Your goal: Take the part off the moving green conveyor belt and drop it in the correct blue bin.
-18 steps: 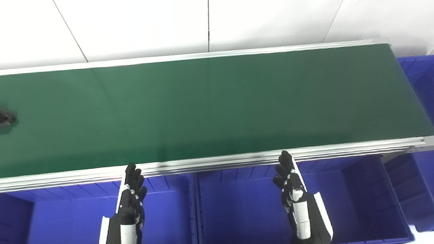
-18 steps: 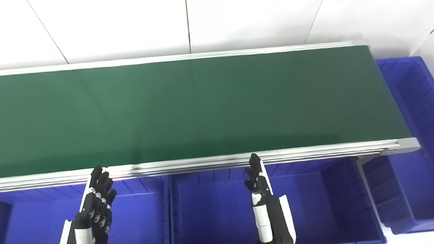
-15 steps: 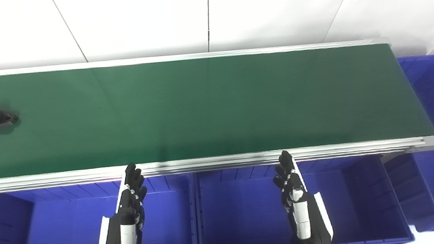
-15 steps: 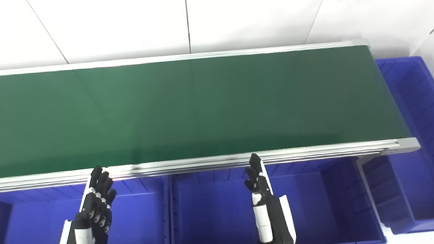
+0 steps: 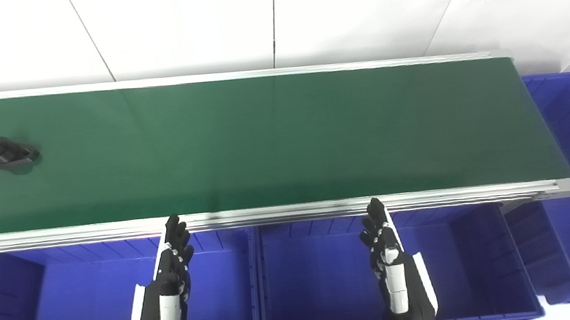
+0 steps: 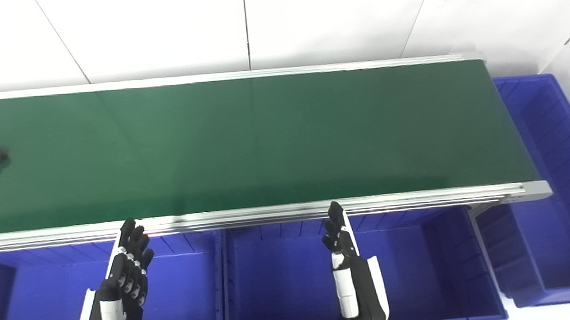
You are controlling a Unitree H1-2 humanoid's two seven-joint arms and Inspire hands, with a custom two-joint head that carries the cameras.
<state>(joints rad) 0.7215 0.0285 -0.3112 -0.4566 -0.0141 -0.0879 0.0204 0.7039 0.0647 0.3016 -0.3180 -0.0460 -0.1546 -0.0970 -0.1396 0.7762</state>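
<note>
A small black part [image 5: 7, 157], a flat bracket-like piece with what look like round holes, is seen lying on the green conveyor belt [image 5: 283, 139] at about 9 o'clock of the scene, close to the left edge of both head views and well apart from either hand. Nothing else is carried on the belt.

The left hand [image 5: 172, 267] is held at roughly 7 o'clock, fingers stretched out straight and lying close together, pointed toward the belt's near aluminium rail [image 5: 290, 213], with nothing gripped. The right hand [image 5: 385, 247] is held likewise at about 5 o'clock, extended and empty. Both are poised above the blue bins, the left one over the left blue bin [image 5: 12, 317], the right one over the middle blue bin [image 5: 317, 282]. This posture is judged to be a waiting one: the fingertips are kept just short of the belt so that a reach can be made quickly once the part is brought within range.

A third blue bin [image 5: 568, 117] is set at 3 o'clock, past the belt's end, presumably so that missed pieces are caught.

The pick is judged not yet begun. Since the part lies at the left, the left hand is the likelier one to be used. Which bin is correct cannot be told.
</note>
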